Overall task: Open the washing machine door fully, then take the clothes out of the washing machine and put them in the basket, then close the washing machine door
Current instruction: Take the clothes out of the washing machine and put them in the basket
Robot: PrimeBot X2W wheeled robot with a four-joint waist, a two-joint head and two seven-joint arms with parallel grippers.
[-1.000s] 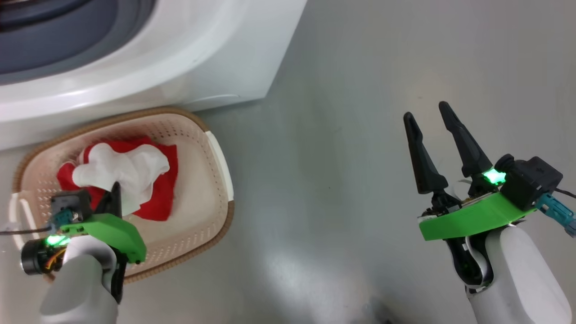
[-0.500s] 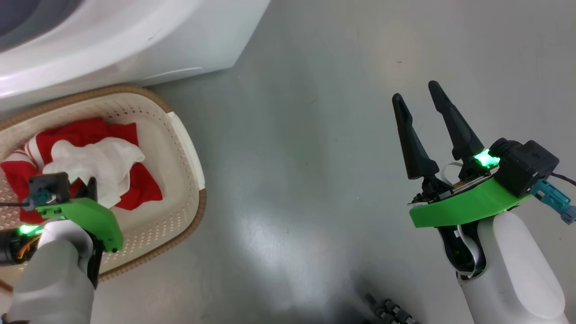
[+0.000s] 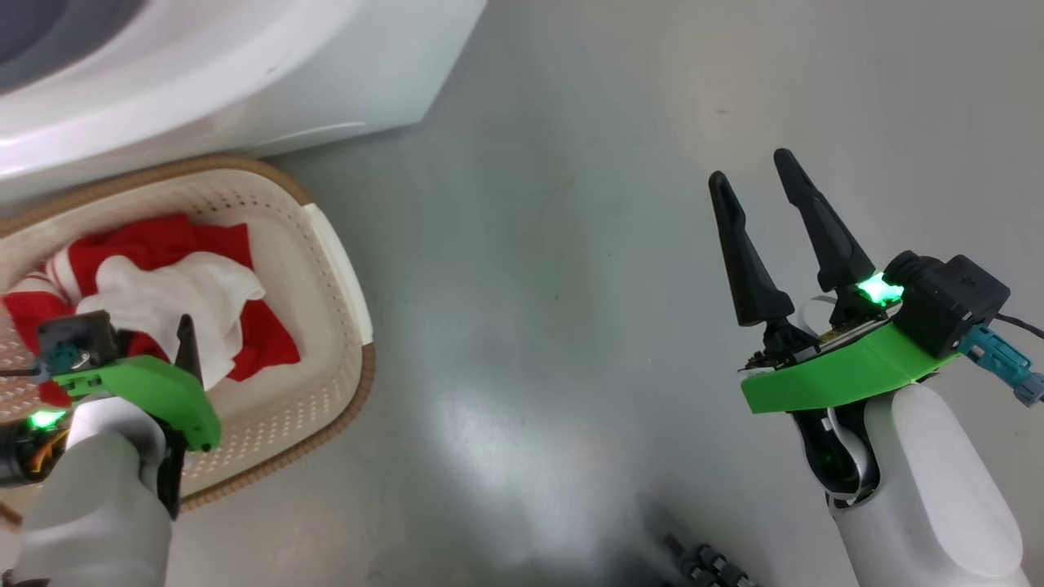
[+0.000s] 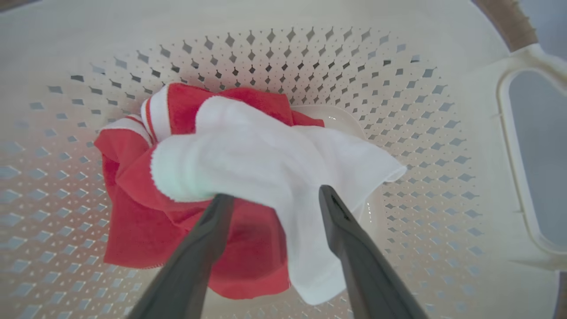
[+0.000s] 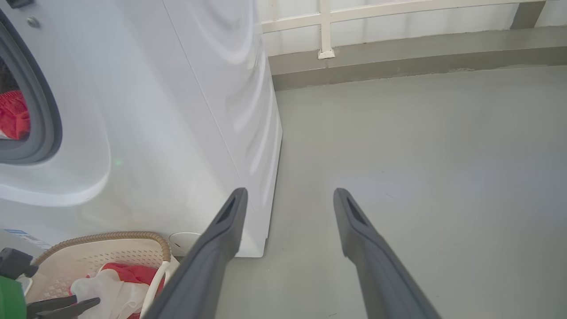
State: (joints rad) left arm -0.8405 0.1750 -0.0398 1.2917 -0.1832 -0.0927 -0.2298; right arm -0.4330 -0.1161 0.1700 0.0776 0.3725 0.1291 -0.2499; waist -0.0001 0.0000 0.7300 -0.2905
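Observation:
The cream basket (image 3: 338,244) stands on the floor against the white washing machine (image 3: 245,73). Red and white clothes (image 3: 183,285) lie heaped in it. My left gripper (image 4: 274,195) hangs open just above the heap, its two fingers either side of the white garment (image 4: 248,159), which rests on the red one (image 4: 133,212). Out to the right my right gripper (image 3: 750,167) stands open over bare floor, holding nothing. In the right wrist view a red garment (image 5: 13,115) shows inside the drum behind the grey gasket (image 5: 46,110). The washing machine door is out of view.
Grey floor (image 3: 530,285) spreads to the right of the machine and basket. A low kerb and white railing (image 5: 325,31) run along the back. The machine's right side panel (image 5: 230,88) stands just left of my right gripper (image 5: 290,192).
My left gripper has moved down and opened over the white garment, which already lay in the basket. Earlier the head camera shifted, sliding the whole picture left. The right arm has kept still.

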